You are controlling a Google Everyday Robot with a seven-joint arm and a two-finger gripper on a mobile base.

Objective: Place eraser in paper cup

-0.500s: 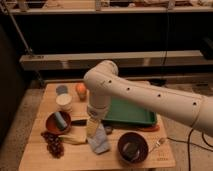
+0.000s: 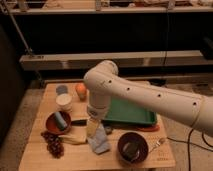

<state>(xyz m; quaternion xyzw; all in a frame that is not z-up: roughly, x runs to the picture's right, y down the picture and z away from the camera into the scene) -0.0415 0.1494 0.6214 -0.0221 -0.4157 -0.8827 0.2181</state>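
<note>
The paper cup [image 2: 64,101] is a short white cup standing at the left of the wooden table [image 2: 40,155], in front of a smaller grey-blue round container [image 2: 61,89]. A small dark block that looks like the eraser [image 2: 78,121] lies just right of the reddish-brown bowl [image 2: 51,127]. My gripper [image 2: 92,127] hangs down from the white arm [image 2: 150,95], well above the table. In the picture it appears right next to the dark block and above the grey-blue cloth [image 2: 99,141]. The cup is up and to the left of the gripper.
An orange [image 2: 80,90] sits right of the cup. The reddish-brown bowl holds a light blue block [image 2: 60,120]. Grapes [image 2: 54,144] and a pale yellow item [image 2: 74,139] lie at the front left. A green tray [image 2: 131,113], a dark bowl [image 2: 132,146] and a fork [image 2: 157,144] are on the right.
</note>
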